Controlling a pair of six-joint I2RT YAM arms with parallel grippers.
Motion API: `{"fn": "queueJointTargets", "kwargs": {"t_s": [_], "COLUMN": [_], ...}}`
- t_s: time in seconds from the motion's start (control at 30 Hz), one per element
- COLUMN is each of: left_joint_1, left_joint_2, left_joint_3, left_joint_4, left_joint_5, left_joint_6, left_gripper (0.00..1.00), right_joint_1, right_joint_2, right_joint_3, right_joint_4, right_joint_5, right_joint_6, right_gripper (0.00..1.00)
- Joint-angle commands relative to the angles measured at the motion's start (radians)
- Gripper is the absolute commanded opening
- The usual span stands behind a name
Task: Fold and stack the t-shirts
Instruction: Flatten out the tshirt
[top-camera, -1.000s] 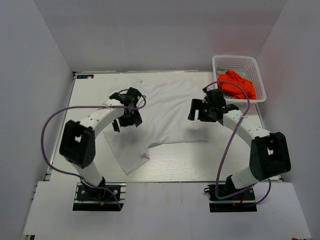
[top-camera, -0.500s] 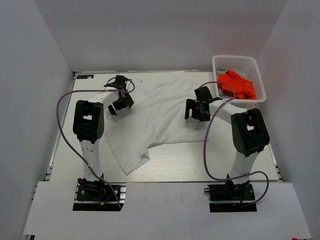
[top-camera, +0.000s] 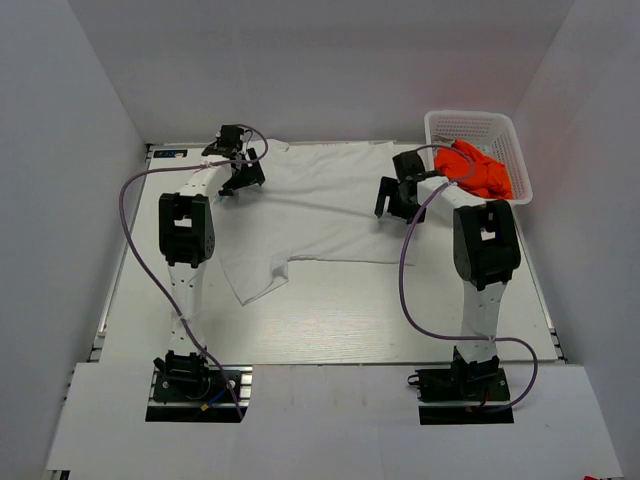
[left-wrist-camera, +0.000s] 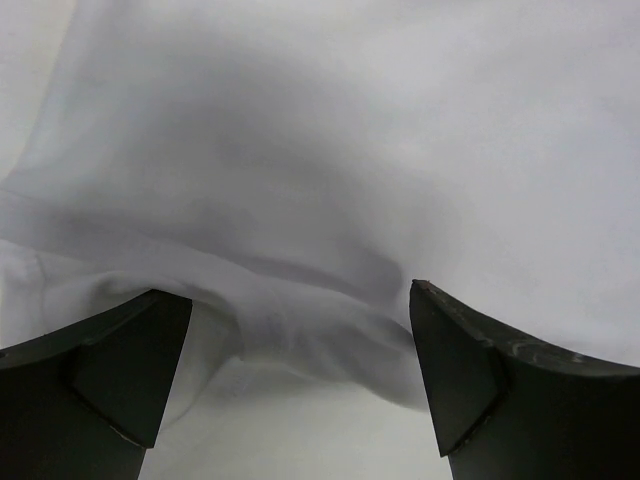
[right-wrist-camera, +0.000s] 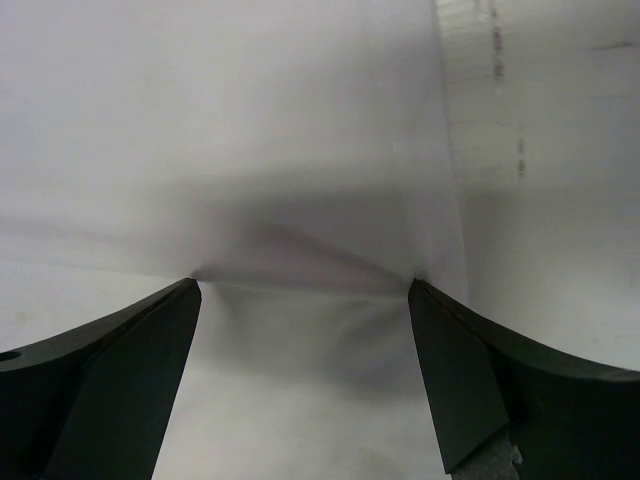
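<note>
One white t-shirt (top-camera: 320, 215) beneath left end effector (left-wrist-camera: 292, 292), right end effector (right-wrist-camera: 303, 284)

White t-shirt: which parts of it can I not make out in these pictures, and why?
- Top view: parts of the left and right sides of the white t-shirt, hidden under the left claw and right claw.
- Top view: any neck label, too small to see.
- Left wrist view: only a blurred fold of cloth; the frame cuts off the rest.
- Right wrist view: one cloth edge shows; the frame cuts off the rest.
</note>
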Motion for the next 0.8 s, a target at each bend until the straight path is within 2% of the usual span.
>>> {"fn": "queueJointTargets", "kwargs": {"t_s": [0.0,0.1,0.2,0.27,0.3,0.33,0.4,0.43,0.47,0.53,0.67,0.77], "left_joint_1": [-0.005,-0.014,-0.023,-0.023,-0.023,-0.023,-0.034,-0.034,-0.034,-0.046,-0.080,-0.102], "left_joint_2": [-0.051,-0.125,-0.287,-0.382,-0.481,-0.533,-0.632,-0.730,-0.777,-0.858,-1.072,-1.137], "left_joint_3": [0.012,0.006,-0.131,-0.288,-0.345,-0.462,-0.587,-0.712,-0.773,-0.919,-1.122,-1.259], "left_joint_4": [0.012,-0.011,-0.010,-0.010,-0.010,-0.010,-0.019,-0.028,-0.037,-0.086,-0.162,-0.162], "left_joint_5": [0.157,0.146,0.146,0.146,0.146,0.146,0.125,0.125,0.112,0.138,0.184,0.249], "left_joint_6": [0.124,0.133,0.121,0.063,0.043,0.018,-0.075,-0.109,-0.206,-0.255,-0.310,-0.324], "left_gripper": [1.00,1.00,1.00,1.00,1.00,1.00,1.00,1.00,1.00,1.00,1.00,1.00], "right_joint_1": [0.004,0.024,0.047,0.055,0.055,0.054,0.049,0.046,0.049,0.047,0.041,0.041], "right_joint_2": [-0.011,-0.043,-0.123,-0.227,-0.250,-0.278,-0.381,-0.402,-0.474,-0.531,-0.605,-0.631], "right_joint_3": [0.085,0.126,0.064,-0.023,-0.057,-0.164,-0.232,-0.337,-0.373,-0.477,-0.551,-0.585], "right_joint_4": [-0.033,-0.039,-0.015,0.025,0.063,0.098,0.169,0.184,0.201,0.249,0.240,0.221], "right_joint_5": [-0.097,-0.179,-0.184,-0.182,-0.175,-0.172,-0.172,-0.169,-0.164,-0.158,-0.100,-0.096], "right_joint_6": [-0.083,-0.119,-0.119,-0.096,-0.082,-0.058,0.010,0.022,0.051,0.084,0.128,0.142], "right_gripper": [0.90,0.90,0.90,0.90,0.90,0.90,0.90,0.90,0.90,0.90,0.90,0.90]}}
